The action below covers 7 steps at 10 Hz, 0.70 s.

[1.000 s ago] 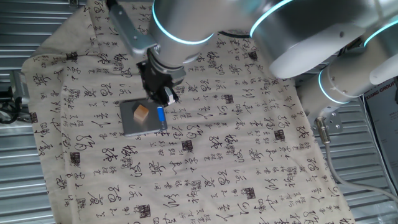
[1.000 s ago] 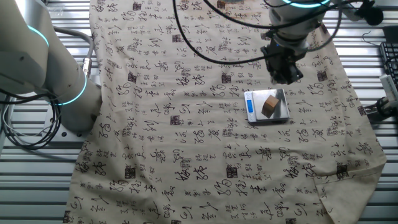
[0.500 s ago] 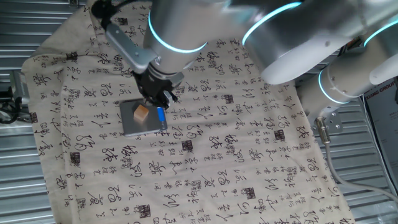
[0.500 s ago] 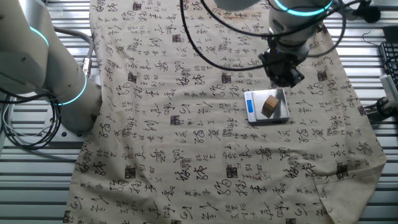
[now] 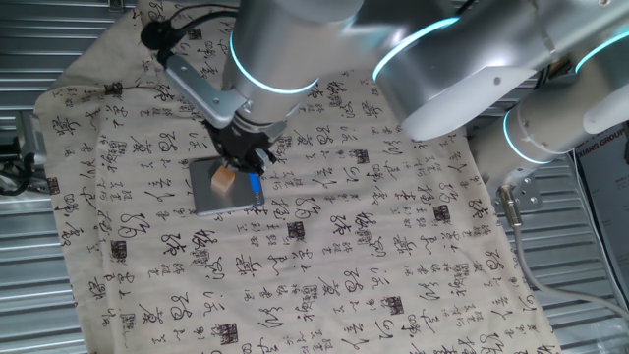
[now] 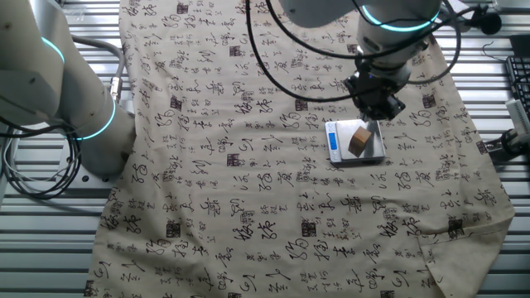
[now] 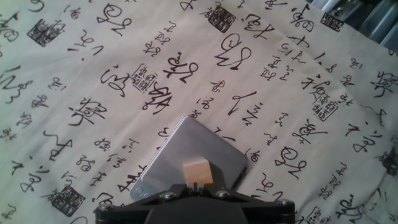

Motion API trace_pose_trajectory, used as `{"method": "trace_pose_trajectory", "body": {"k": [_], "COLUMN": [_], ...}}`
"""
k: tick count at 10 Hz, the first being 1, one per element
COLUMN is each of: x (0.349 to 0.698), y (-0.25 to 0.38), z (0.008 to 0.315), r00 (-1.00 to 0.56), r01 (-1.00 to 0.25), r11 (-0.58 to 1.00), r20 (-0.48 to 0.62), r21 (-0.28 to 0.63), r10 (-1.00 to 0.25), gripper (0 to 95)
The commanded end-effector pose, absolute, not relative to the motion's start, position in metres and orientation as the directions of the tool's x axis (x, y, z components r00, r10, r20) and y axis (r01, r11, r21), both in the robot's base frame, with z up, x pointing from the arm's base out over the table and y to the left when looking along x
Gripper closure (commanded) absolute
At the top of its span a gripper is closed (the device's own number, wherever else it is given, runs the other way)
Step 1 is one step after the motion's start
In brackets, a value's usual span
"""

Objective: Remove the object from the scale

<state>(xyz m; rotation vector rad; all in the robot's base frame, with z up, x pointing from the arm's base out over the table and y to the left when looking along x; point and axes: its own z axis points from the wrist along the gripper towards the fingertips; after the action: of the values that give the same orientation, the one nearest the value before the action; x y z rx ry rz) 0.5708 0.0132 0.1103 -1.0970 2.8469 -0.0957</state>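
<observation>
Cloth with black printed characters covers the whole surface, so the grey scale sits on fabric rather than bare metal; it looks flat and level, blue strip along one edge. Arm reaches across from the far side and hangs over the plate, likely lined up for a top-down pick.

Scale carries the tan cube roughly mid-plate, resting on one face, well inside the edges. In the hand view the cube sits just ahead of the hand body, centred on the finger axis, which fits an approach aimed straight at it.

Hand is directly above the cube in both fixed views, close to it, dark fingers pointing down. It is fully closed, though fingertips are not resolved in the fixed views. Nothing appears held; the cube looks untouched on the plate. Judgement: pre-grasp, removal not yet done.
</observation>
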Motion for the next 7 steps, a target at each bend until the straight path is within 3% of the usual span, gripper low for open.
{"method": "trace_pose_trajectory", "body": {"k": [1, 5, 6, 7], "x": [0.5731, 0.5755, 0.5755, 0.5755], "y": [0.0135, 0.0137, 0.0137, 0.0138], "z": [0.1056, 0.099, 0.0989, 0.0988], "r00": [-0.74, -0.74, -0.739, -0.734], "r01": [-0.664, -0.665, -0.666, -0.671], "r11": [0.742, 0.741, 0.74, 0.736], "r20": [-0.06, -0.053, -0.055, -0.058], "r21": [-0.092, -0.096, -0.093, -0.09], "r10": [-0.67, -0.67, -0.672, -0.676], "gripper": [95.0, 95.0, 76.0, 76.0]}}
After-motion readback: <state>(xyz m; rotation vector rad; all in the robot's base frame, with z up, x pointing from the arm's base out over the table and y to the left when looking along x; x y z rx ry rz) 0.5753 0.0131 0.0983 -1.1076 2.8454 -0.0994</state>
